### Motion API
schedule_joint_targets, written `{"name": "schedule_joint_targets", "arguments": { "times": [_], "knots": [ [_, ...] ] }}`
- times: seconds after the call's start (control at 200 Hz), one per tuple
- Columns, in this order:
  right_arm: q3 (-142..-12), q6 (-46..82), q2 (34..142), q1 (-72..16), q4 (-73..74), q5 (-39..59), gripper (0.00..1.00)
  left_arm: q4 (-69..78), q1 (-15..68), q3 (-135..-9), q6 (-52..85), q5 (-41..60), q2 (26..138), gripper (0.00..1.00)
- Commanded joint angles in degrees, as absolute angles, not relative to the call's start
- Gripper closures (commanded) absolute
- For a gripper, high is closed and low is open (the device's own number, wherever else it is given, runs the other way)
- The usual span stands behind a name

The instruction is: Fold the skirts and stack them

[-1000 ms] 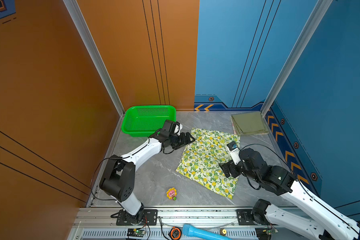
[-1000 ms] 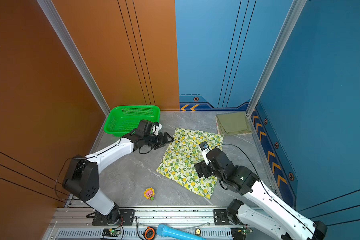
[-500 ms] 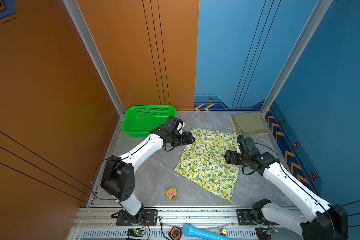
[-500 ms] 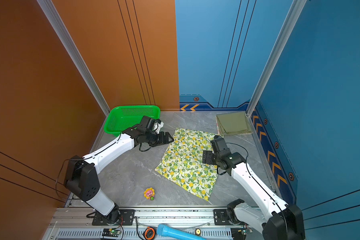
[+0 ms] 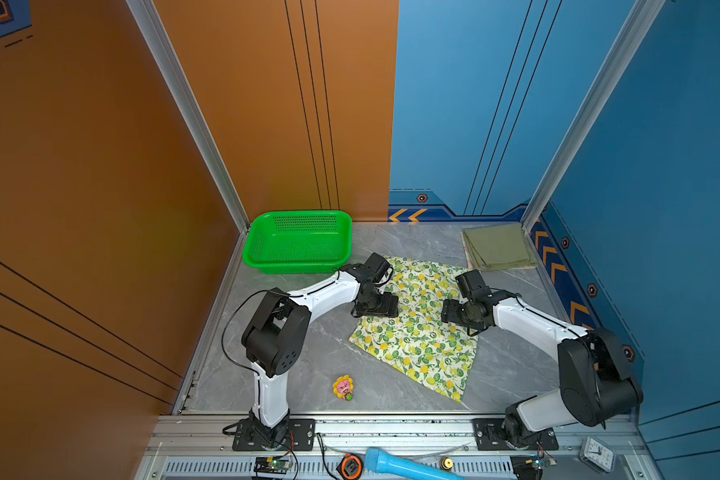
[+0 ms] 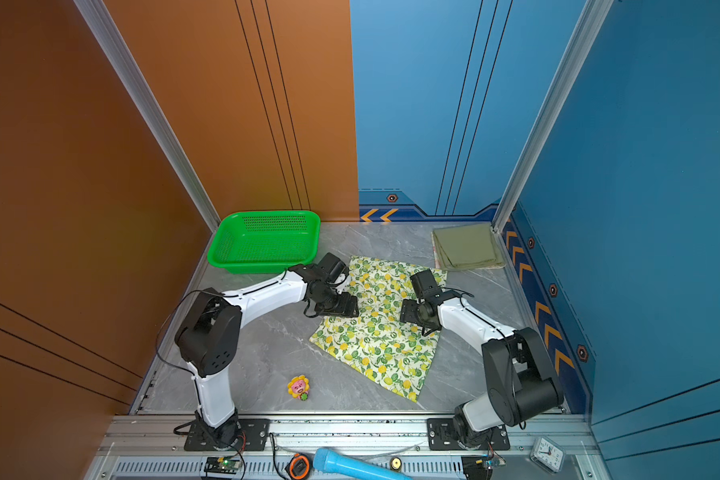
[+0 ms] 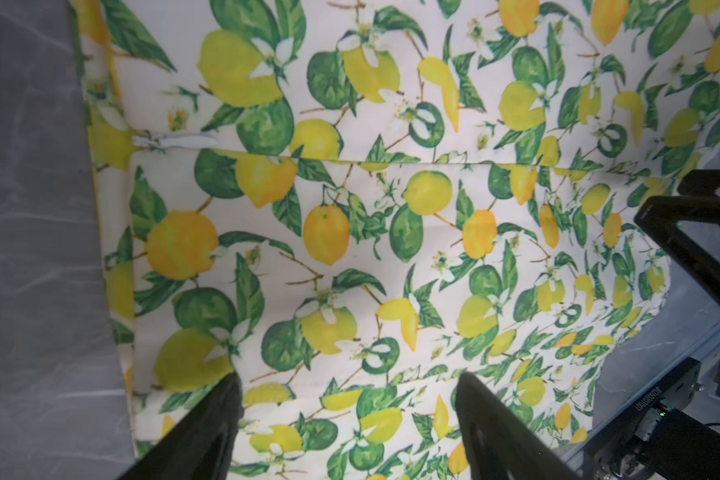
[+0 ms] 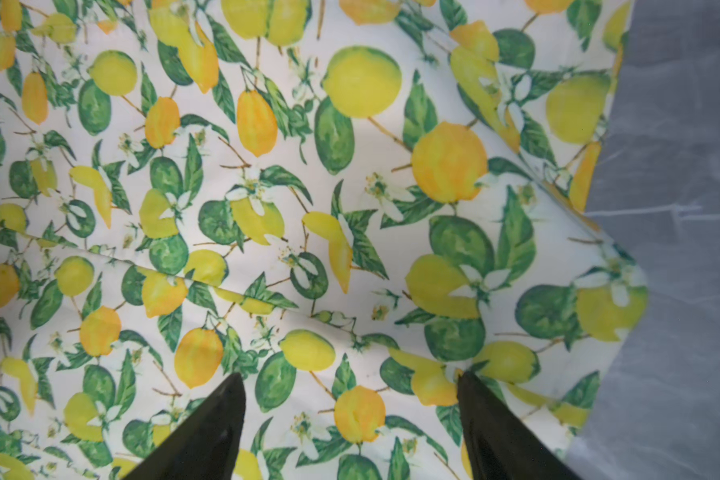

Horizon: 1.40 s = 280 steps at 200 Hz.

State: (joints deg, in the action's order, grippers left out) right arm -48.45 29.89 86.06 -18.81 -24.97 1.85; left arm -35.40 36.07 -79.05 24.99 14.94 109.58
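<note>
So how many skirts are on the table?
2: the lemon-print skirt spread flat in the middle, and the olive skirt folded in the far right corner. A pale edge beneath it may be another.

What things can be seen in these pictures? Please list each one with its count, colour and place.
lemon skirt: one, white with yellow lemons and green leaves, spread flat mid-table
olive skirt: one, plain olive, folded, far right corner
pale cloth edge: one, showing under the olive skirt; kind unclear
basket: one, green mesh, far left corner
flower toy: one, yellow and pink, near front edge
table: one, grey marbled
blue cylinder: one, front rail
tape measure: one, orange and black, front rail
clock: one, small, pale, front right
left gripper: black, open, over the lemon skirt
right gripper: black, open, over the lemon skirt
</note>
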Motion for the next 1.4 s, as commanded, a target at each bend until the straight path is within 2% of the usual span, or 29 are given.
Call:
{"name": "schedule_joint_targets", "arguments": {
  "times": [0.0,0.496,1.172,1.397],
  "knots": [
    [-47.64,31.00,86.44,-17.86,-23.63,0.70,0.20,-36.97,36.00,-78.14,23.55,13.68,110.08,0.18],
    [-45.18,30.55,86.00,-14.85,-23.43,2.26,0.19,-39.63,32.97,-74.21,21.97,12.21,110.43,0.19],
    [-41.05,33.95,85.58,-22.97,-20.29,-0.43,0.18,-39.73,31.73,-62.75,24.48,12.58,102.66,0.20],
    [-38.90,35.32,80.35,-24.66,-20.93,-1.98,0.17,-39.39,31.64,-61.55,24.44,12.14,97.66,0.20]
  ]
}}
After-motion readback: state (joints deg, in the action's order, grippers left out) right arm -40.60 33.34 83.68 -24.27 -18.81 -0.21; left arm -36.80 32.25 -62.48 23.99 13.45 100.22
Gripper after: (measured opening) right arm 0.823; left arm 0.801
